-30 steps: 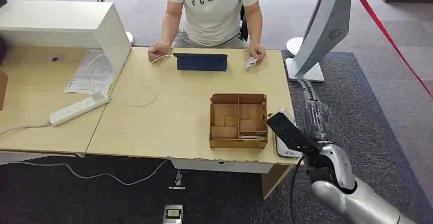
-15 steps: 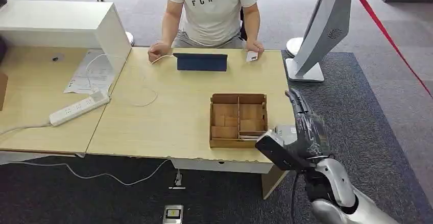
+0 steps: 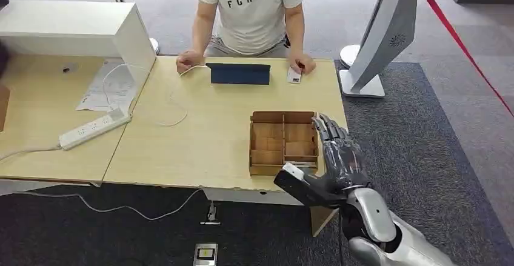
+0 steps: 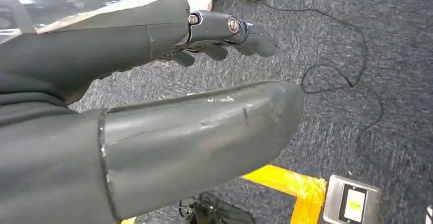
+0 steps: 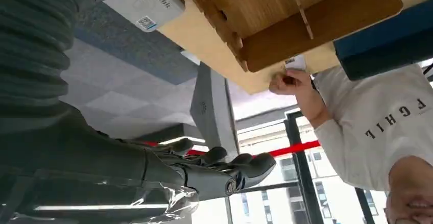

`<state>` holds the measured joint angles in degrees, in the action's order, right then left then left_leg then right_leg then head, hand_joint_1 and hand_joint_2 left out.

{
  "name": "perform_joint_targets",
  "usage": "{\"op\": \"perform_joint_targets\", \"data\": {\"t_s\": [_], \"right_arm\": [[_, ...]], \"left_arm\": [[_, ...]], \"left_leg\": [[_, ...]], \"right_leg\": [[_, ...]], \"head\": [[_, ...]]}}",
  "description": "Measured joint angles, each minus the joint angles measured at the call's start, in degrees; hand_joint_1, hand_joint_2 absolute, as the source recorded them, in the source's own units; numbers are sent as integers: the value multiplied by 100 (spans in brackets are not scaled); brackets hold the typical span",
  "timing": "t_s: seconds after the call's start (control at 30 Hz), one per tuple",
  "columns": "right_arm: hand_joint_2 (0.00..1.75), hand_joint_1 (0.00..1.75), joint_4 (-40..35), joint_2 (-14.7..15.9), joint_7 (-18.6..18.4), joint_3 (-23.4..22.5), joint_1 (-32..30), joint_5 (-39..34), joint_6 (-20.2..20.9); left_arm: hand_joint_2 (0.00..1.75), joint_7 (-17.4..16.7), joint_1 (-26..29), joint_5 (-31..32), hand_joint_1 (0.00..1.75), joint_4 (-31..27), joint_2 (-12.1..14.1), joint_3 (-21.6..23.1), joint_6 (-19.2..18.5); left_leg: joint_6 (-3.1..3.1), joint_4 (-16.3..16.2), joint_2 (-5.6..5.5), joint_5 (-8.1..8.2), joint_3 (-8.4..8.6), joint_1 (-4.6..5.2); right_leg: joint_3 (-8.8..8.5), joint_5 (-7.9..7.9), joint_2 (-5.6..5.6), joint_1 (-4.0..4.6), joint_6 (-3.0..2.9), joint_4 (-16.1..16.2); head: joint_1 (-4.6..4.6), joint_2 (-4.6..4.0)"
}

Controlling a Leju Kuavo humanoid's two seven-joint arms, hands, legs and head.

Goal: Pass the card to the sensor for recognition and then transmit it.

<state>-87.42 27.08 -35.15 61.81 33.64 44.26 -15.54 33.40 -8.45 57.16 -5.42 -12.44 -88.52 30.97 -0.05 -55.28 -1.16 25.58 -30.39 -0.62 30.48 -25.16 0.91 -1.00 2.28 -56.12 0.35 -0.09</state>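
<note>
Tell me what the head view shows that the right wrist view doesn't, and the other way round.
Head view alone: the power strip, the papers and the white box on the left desk. Right wrist view alone: the white sensor with its printed code, beside the tray. Both: the wooden divider tray, the right hand holding nothing, and the person's hand on the card.

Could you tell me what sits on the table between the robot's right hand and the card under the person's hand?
In the head view, only bare table separates the right hand from the card; the wooden box stands just beside that line.
</note>
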Motion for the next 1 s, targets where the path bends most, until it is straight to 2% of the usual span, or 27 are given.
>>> {"op": "perform_joint_targets", "data": {"t_s": [0.33,0.6,1.0], "right_arm": [[175,0,539,-177,2,299,240,-314,194],[175,0,844,-367,192,525,448,-549,341],[175,0,1167,-557,155,870,637,-850,802]], "left_arm": [[0,-83,-1,9,0,0,17,0,-46],[0,-133,0,-55,0,0,26,0,46],[0,-114,2,-227,0,0,61,0,39]], "left_leg": [[0,0,0,0,0,-1],[0,0,-1,0,0,0],[0,0,0,0,0,0]], "right_leg": [[1,0,0,1,0,0],[1,0,0,1,0,-1],[1,0,0,0,0,0]], "head": [[0,0],[2,0],[0,0]]}}
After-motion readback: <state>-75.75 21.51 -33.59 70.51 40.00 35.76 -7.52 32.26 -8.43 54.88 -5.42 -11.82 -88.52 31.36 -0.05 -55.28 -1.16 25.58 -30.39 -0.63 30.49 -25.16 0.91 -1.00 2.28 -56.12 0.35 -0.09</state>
